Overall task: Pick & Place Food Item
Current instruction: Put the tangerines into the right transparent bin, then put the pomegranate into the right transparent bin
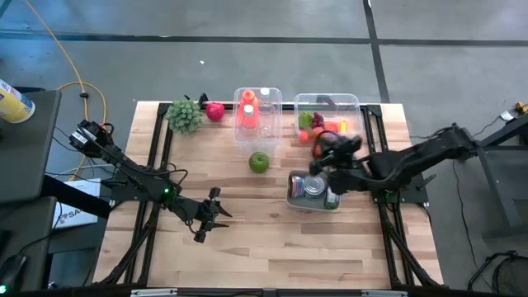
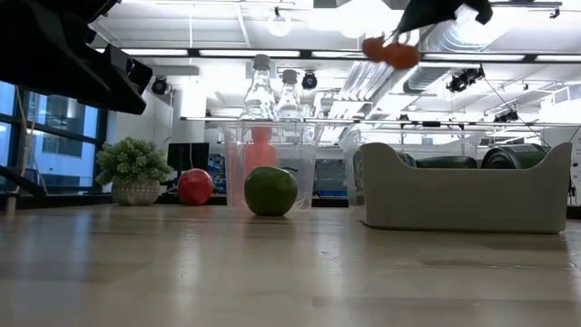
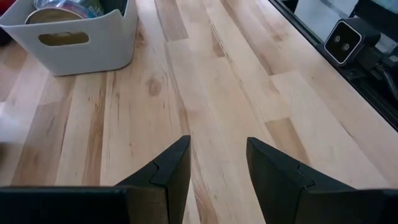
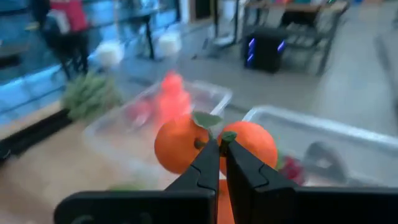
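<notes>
The right tool (image 4: 219, 144) is pinched shut on the stem of a pair of oranges (image 4: 214, 144), which hang beneath it, lifted clear above the table, probably for dropping in the clear fruit tub. The left tool (image 3: 217, 163) waits with fingers apart over bare table (image 3: 236, 93).

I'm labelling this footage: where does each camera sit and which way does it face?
High: overhead, looking down; both arms, table.
Low: table height, looking across; green apple, grey bin.
Left wrist: behind left end effector, open, facing the bin.
Right wrist: behind right end effector, shut on oranges.
High and low share apple, bin.
</notes>
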Motion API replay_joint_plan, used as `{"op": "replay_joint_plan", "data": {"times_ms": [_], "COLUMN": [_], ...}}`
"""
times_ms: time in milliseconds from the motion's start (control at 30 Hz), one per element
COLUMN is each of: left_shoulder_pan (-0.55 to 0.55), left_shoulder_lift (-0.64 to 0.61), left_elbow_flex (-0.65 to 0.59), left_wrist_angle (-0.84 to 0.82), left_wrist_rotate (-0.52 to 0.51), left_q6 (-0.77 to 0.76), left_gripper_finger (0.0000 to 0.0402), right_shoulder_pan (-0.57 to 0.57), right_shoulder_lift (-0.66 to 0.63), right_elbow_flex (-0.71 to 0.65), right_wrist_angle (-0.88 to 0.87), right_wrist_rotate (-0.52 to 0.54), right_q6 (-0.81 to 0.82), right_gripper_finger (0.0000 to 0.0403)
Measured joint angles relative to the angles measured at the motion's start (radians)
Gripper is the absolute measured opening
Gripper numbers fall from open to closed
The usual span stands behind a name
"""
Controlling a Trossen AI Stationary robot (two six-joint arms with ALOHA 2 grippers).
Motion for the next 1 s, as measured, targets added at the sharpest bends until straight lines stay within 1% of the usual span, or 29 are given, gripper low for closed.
{"op": "replay_joint_plan", "data": {"times_ms": [67, 133, 300, 400, 500, 633, 733, 867, 1000], "left_shoulder_pan": [0.000, 0.000, 0.004, 0.005, 0.005, 0.005, 0.004, 0.004, 0.004], "left_shoulder_lift": [0.000, 0.000, 0.000, 0.000, 0.000, 0.000, 0.000, 0.000, 0.000], "left_elbow_flex": [0.000, 0.000, 0.000, 0.000, 0.000, 0.000, 0.000, 0.000, 0.000], "left_wrist_angle": [0.002, 0.003, 0.007, 0.035, 0.048, 0.048, 0.048, 0.048, 0.048], "left_wrist_rotate": [0.000, 0.000, -0.006, -0.006, -0.006, -0.006, -0.006, -0.005, -0.005], "left_q6": [-0.001, -0.002, -0.003, -0.005, -0.005, -0.019, -0.023, -0.039, -0.042], "left_gripper_finger": [0.0147, 0.0147, 0.0147, 0.0147, 0.0147, 0.0147, 0.0147, 0.0147, 0.0147], "right_shoulder_pan": [0.006, -0.004, -0.111, -0.199, -0.289, -0.375, -0.423, -0.472, -0.511], "right_shoulder_lift": [-0.029, -0.037, -0.025, -0.008, -0.001, 0.018, 0.025, 0.030, 0.030], "right_elbow_flex": [0.000, 0.000, -0.005, -0.006, -0.006, -0.005, -0.007, -0.005, -0.006], "right_wrist_angle": [-0.043, -0.083, -0.228, -0.286, -0.304, -0.290, -0.288, -0.292, -0.290], "right_wrist_rotate": [0.056, 0.063, 0.062, 0.048, 0.010, -0.025, -0.075, -0.113, -0.137], "right_q6": [-0.001, 0.030, 0.208, 0.260, 0.253, 0.180, 0.136, 0.132, 0.181], "right_gripper_finger": [0.0003, 0.0003, 0.0003, 0.0003, 0.0003, 0.0010, 0.0025, 0.0049, 0.0078]}}
